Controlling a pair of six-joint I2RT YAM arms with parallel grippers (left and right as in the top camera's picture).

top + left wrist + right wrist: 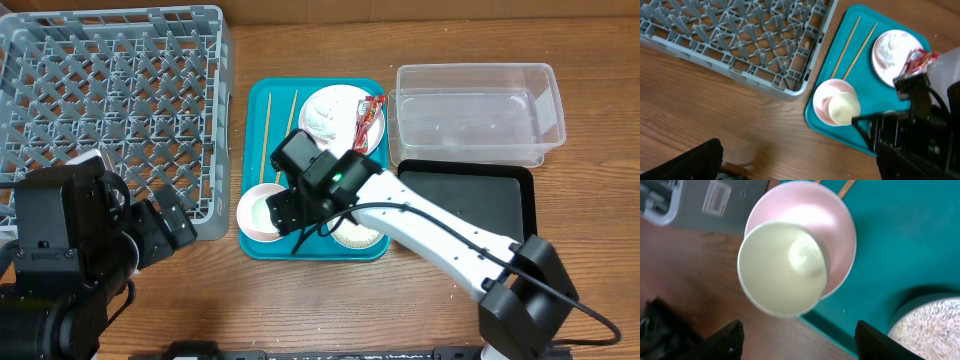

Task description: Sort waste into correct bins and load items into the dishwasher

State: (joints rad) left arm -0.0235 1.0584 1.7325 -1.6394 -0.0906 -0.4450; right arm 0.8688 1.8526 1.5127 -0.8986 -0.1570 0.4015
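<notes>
Left wrist view: what do we have nearest us?

Our left gripper [800, 169], fingers spread with nothing between them, over the wooden table [715, 115], near of the dish rack [110, 90].

And our right gripper [800, 337]?

Released too, as we read it. Its fingers [715, 341] are wide apart above a small white cup [780, 270] and touch nothing. The cup leans tilted in the pink bowl [842, 225], at the near-left corner of the teal tray [910, 235].

What sits right of that?

A pale bowl [378, 238] holding rice grains [940, 330], at the tray's near-right corner; our arm covers part of it. Right of the teal tray lies the black tray [480, 200].

Farther out?

Two chopsticks [845, 46] lie side by side on the tray's far left. Right of them the plate [345, 92] carries a white paper wad [322, 118], with a red wrapper [372, 110] at its right edge. The clear tub [475, 68] stands just beyond the black tray, and the rack fills the far left.
</notes>
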